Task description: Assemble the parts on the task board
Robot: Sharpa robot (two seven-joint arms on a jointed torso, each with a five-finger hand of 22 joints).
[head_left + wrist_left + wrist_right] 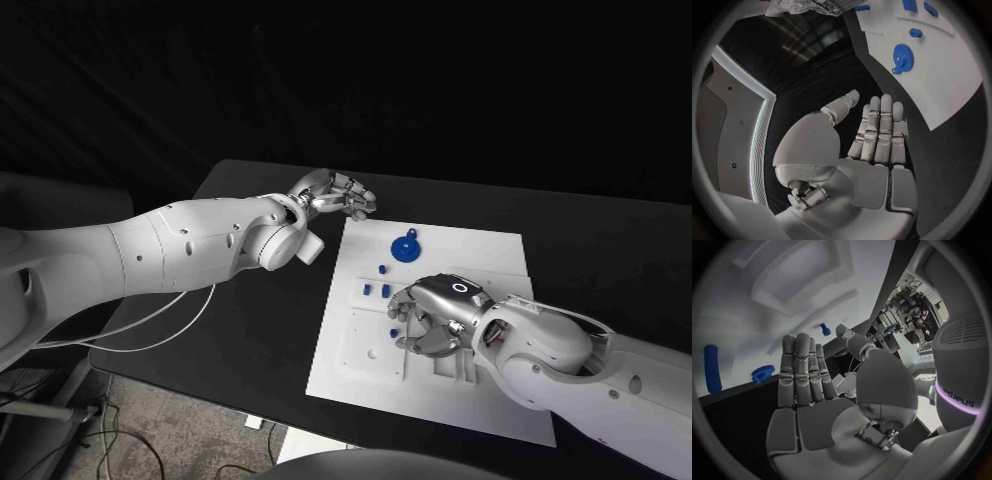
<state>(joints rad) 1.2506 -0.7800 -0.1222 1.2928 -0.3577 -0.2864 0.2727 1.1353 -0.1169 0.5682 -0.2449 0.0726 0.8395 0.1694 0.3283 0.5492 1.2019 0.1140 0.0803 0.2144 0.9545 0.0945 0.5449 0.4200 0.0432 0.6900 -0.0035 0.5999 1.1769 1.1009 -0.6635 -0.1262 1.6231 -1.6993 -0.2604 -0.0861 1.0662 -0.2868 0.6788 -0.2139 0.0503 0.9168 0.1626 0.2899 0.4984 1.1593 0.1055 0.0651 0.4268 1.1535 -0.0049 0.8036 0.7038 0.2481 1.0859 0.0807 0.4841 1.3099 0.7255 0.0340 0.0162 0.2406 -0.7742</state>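
Note:
The white task board (476, 255) lies in the middle of the black table. A blue gear (405, 246) rests on its far part, and several small blue parts (378, 290) sit along its left side. My left hand (335, 195) hovers over the table just off the board's far left corner, its fingers partly curled with nothing in them (873, 135); the gear (902, 57) and a small peg (916, 33) lie beyond its fingertips. My right hand (433, 315) is over the board's middle, palm empty (804, 375), near a long blue piece (712, 369) and a short one (762, 374).
Bare black table (260, 300) surrounds the board on the left and far sides. White cables (159, 320) hang off the table's left edge below my left arm. My right forearm (577, 365) covers the board's near right part.

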